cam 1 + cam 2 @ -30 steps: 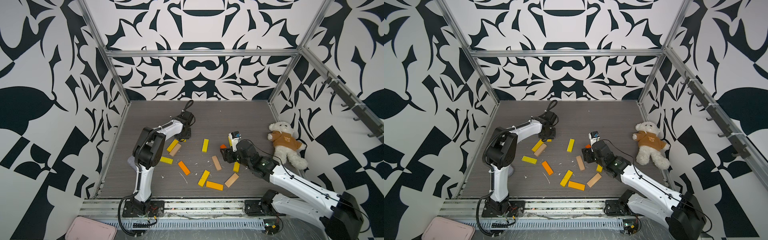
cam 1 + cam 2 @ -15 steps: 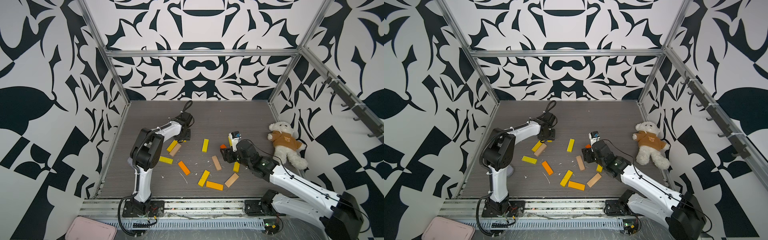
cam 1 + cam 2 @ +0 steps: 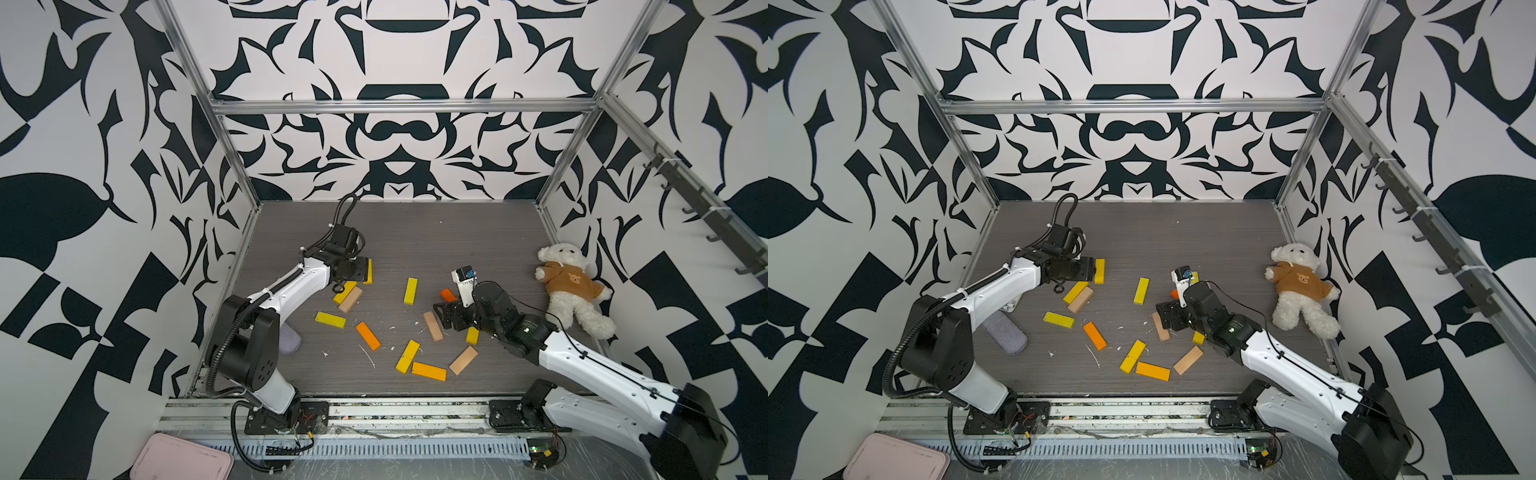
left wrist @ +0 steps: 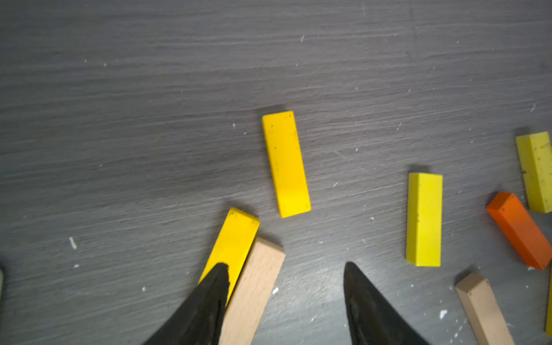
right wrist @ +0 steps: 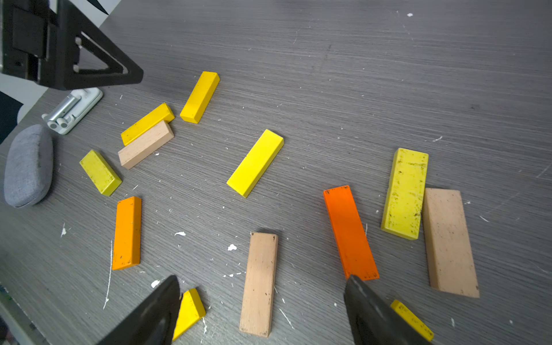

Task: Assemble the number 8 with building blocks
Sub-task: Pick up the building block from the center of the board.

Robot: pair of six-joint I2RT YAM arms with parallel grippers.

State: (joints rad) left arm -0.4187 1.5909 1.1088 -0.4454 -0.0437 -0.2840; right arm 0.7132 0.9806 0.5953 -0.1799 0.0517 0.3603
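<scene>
Dark wood-grain surface (image 3: 415, 232), patterned enclosure. Left claw (image 4: 285, 264): parted within last sec, now mid-wide, empty; yellow block (image 4: 286, 163) apparently let go, flat just ahead of tips. Right claw (image 5: 263, 277): also widened, wide, empty, tips either side of tan block (image 5: 259, 283). Judged: one placement done, next pick lining up. Building blocks (image 3: 407, 356) scattered flat btwn arms; no 8 yet. Containers: pink tray (image 3: 180, 459) off front edge, nothing seen in it; grey fabric case (image 5: 28, 165) shut, contents hidden.

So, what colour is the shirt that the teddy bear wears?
Brown. The teddy bear's shirt shows best in a top view.
</scene>
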